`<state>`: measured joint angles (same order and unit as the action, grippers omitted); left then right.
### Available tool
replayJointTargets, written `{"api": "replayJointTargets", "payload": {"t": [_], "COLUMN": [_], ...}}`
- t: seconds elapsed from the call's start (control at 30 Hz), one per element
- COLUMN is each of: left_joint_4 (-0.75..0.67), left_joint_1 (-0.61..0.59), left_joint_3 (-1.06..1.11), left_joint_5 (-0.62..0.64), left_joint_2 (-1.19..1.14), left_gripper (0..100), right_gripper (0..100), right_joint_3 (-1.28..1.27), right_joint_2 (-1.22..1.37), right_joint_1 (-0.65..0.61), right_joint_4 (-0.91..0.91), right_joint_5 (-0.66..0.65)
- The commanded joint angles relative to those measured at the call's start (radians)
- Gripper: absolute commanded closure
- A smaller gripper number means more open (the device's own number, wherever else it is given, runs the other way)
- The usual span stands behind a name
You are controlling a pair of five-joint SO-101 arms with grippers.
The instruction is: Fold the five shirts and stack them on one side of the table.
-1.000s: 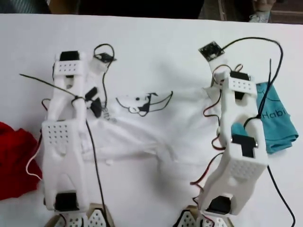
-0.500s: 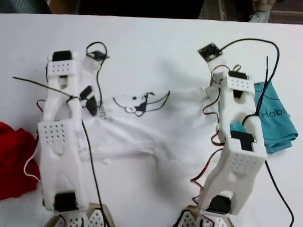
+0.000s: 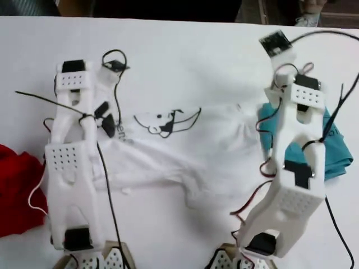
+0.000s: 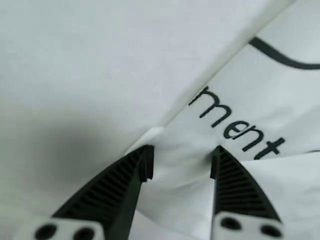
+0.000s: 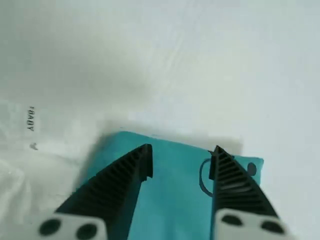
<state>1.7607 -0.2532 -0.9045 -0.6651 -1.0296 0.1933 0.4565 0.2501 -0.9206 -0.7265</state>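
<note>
While the broad white table [image 3: 185, 50] gives plenty of room, the rumpled white cotton shirt with a black line drawing and lettering [image 3: 190, 157] sprawls unevenly across its middle between the two arms. A fold started from this shape would likely lock in creases.

The crumpled red shirt [image 3: 17, 190] lies at the table's left edge, where a stray tug could send it over the side. The folded teal shirt [image 3: 341, 157] rests on the right, just beside the white one.

The right gripper [image 5: 180, 162] hangs over the teal shirt, jaws spread and holding nothing, and a drop here could disturb that finished fold. The left gripper [image 4: 180, 162], also spread, straddles the white shirt's edge near the lettering. Closing here may catch a single layer, so the cloth slips when pulled.
</note>
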Motion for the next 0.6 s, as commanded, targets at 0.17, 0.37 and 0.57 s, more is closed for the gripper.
{"api": "replayJointTargets", "payload": {"t": [0.17, 0.37, 0.57], "left_joint_4": [0.012, 0.017, 0.018], "left_joint_1": [-0.003, 0.014, 0.009], "left_joint_3": [-0.022, -0.022, -0.022], "left_joint_5": [0.0, 0.008, 0.008], "left_joint_2": [0.008, 0.008, 0.008], "left_gripper": [79, 79, 79], "right_gripper": [80.0, 80.0, 80.1], "right_joint_3": [0.037, 0.037, 0.037], "right_joint_2": [0.099, 0.151, 0.226], "right_joint_1": [0.096, 0.12, 0.191], "right_joint_4": [0.077, 0.13, 0.209], "right_joint_5": [0.003, 0.0, -0.006]}}
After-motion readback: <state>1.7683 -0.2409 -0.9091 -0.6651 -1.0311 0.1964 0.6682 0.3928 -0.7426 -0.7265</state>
